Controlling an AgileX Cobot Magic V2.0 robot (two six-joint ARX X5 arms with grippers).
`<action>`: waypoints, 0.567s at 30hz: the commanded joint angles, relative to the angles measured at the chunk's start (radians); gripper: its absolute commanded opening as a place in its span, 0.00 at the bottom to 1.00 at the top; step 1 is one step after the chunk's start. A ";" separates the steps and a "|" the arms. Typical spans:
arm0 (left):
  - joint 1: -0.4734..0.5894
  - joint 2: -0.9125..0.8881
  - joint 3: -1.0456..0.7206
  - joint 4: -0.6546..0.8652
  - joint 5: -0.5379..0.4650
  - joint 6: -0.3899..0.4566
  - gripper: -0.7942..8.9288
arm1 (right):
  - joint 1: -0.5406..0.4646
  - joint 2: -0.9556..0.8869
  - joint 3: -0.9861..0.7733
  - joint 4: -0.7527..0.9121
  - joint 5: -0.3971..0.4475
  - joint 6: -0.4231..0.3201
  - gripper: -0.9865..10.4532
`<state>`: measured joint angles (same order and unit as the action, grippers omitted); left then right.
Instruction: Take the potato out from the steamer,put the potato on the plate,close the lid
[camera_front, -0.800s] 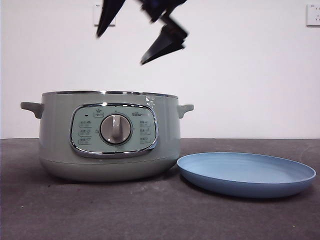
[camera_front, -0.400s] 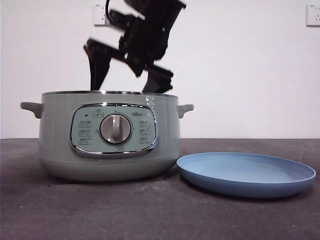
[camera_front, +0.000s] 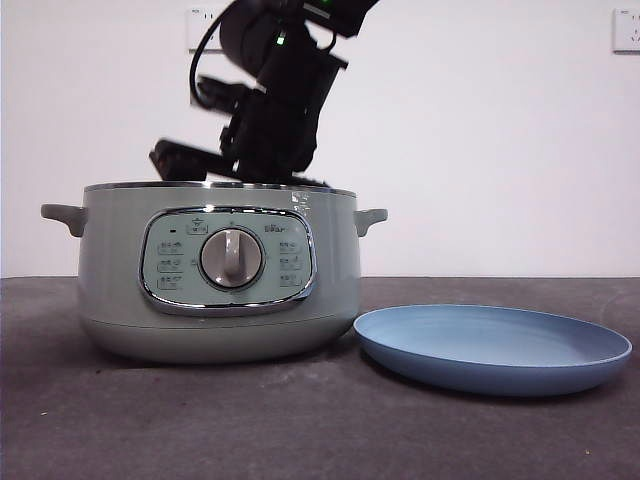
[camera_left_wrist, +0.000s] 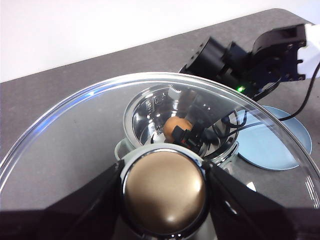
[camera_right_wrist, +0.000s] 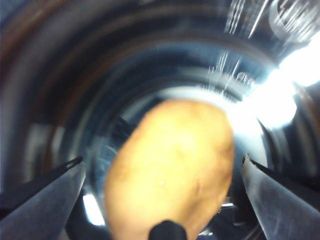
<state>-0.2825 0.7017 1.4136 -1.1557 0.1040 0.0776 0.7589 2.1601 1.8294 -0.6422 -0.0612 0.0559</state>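
1. Right wrist view: we see the right claw (camera_right_wrist: 160, 200) down inside the steamer (camera_front: 218, 270), its jaws spread wide on either side of the potato (camera_right_wrist: 170, 167), not clenched on it.
2. The potato lies on the steamer's shiny inner floor.
3. We note the left claw (camera_left_wrist: 164, 192) clenched on the knob of the lid (camera_left_wrist: 75, 135), held above the steamer.
4. The plate (camera_front: 492, 348) rests on the worktop (camera_front: 300, 420), just beside the steamer.
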 joint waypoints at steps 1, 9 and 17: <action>0.002 -0.011 0.014 0.038 0.003 0.001 0.07 | 0.006 0.016 0.001 0.010 0.017 -0.004 0.55; 0.002 -0.011 0.014 0.038 0.003 0.001 0.07 | 0.007 0.014 0.001 0.013 0.015 -0.004 0.08; 0.002 -0.010 0.014 0.039 0.003 0.002 0.07 | 0.007 -0.082 0.005 0.011 0.016 -0.006 0.08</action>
<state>-0.2825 0.7017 1.4136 -1.1587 0.1040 0.0776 0.7639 2.1204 1.8297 -0.6426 -0.0483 0.0555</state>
